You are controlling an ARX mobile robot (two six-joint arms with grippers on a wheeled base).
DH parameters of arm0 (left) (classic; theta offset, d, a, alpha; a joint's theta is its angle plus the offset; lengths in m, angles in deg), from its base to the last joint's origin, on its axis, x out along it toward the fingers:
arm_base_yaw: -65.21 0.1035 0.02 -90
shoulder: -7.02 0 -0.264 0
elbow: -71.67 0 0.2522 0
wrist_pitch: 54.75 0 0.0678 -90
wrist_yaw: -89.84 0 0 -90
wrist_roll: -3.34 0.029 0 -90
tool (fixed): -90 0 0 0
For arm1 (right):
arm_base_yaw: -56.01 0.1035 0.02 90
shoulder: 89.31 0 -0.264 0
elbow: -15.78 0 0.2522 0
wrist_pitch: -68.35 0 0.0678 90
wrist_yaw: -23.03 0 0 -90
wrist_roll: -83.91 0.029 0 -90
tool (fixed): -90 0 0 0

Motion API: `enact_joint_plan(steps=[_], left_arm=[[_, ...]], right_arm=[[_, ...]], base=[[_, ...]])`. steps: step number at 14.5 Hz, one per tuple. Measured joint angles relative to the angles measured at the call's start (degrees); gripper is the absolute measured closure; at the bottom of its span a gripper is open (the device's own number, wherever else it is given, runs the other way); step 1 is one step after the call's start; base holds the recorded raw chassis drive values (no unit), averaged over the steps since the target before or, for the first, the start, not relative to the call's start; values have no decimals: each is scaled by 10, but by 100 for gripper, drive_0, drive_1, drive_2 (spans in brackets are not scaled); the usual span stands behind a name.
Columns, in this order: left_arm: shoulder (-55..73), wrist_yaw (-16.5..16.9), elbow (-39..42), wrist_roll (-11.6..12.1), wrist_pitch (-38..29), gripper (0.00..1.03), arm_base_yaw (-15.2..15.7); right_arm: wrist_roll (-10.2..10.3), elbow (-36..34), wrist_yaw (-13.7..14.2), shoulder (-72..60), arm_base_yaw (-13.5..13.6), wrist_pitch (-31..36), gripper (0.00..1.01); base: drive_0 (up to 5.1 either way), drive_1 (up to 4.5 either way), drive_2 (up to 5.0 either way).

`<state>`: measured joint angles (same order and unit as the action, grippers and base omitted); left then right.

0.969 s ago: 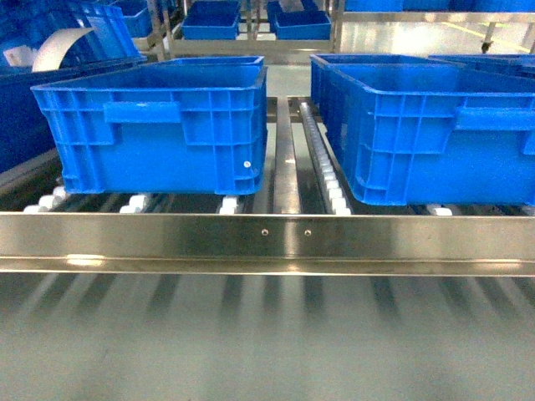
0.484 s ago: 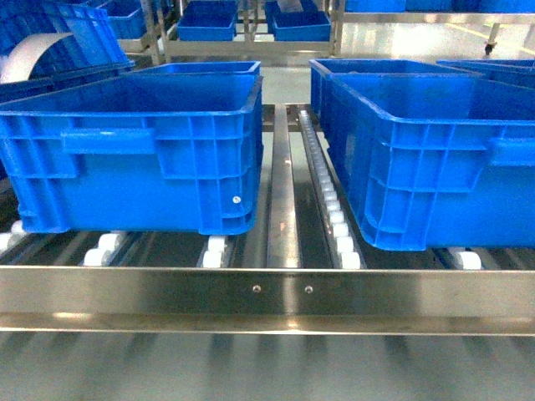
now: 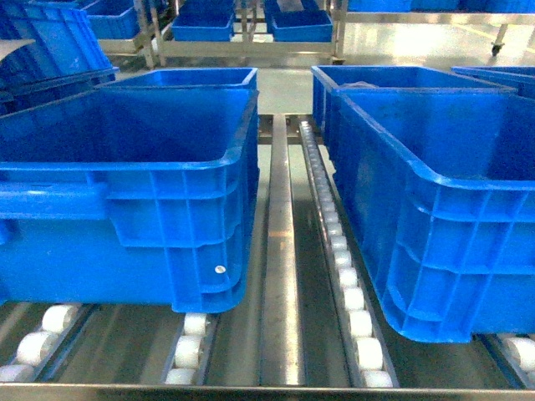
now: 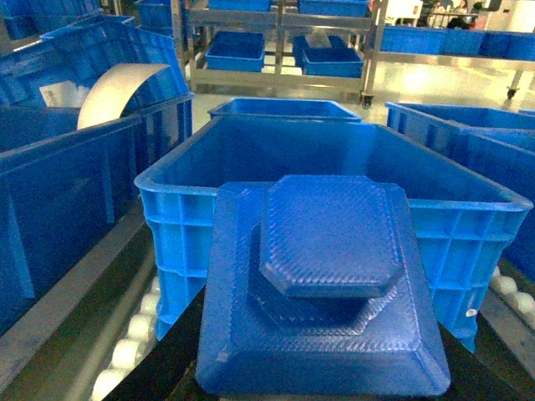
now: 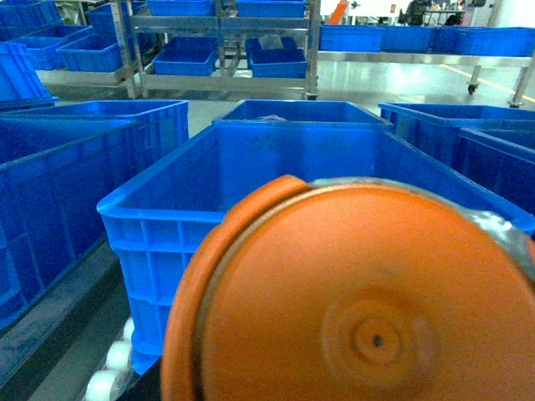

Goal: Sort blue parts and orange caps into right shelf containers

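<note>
- Ahead we see two crates, left (image 3: 125,192) and right (image 3: 435,200), on the roller rack (image 3: 280,276).
- A blue part (image 4: 322,292) fills our left wrist view; an orange cap (image 5: 359,301) fills the right.
- Little of the grippers shows; we cannot tell their grip.

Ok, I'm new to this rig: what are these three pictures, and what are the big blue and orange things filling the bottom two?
The machine is a wheeled robot with two arms. The top picture is from its head camera, looking down at a roller shelf carrying open blue crates: one on the left, one on the right, more behind. No arm shows there. The other two come from cameras on each wrist. The left wrist view is filled by a blue part with a stepped, textured top, close to the lens and facing a crate. The right wrist view is filled by an orange cap, round with a small centre hole, facing another crate. Both items appear to be carried, but little of the grippers' fingers is visible.
</note>
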<state>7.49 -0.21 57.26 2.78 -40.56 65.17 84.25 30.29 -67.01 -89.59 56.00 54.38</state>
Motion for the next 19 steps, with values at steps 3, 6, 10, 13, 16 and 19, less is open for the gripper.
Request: enact_joint_plan(steps=[3,6,10,13,16,19], left_arm=[[0,0,0,0,0,63,0],[0,0,0,0,0,63,0],[0,0,0,0,0,63,0],[0,0,0,0,0,63,0],[0,0,0,0,0,63,0],[0,0,0,0,0,63,0]], right_arm=[[0,0,0,0,0,-1,57],[0,0,0,0,0,-1,57],[0,0,0,0,0,-1,57],[0,0,0,0,0,-1,57],[0,0,0,0,0,-1,57],[0,0,0,0,0,-1,57]], base=[[0,0,0],[0,0,0],[0,0,0],[0,0,0],[0,0,0],[0,0,0]])
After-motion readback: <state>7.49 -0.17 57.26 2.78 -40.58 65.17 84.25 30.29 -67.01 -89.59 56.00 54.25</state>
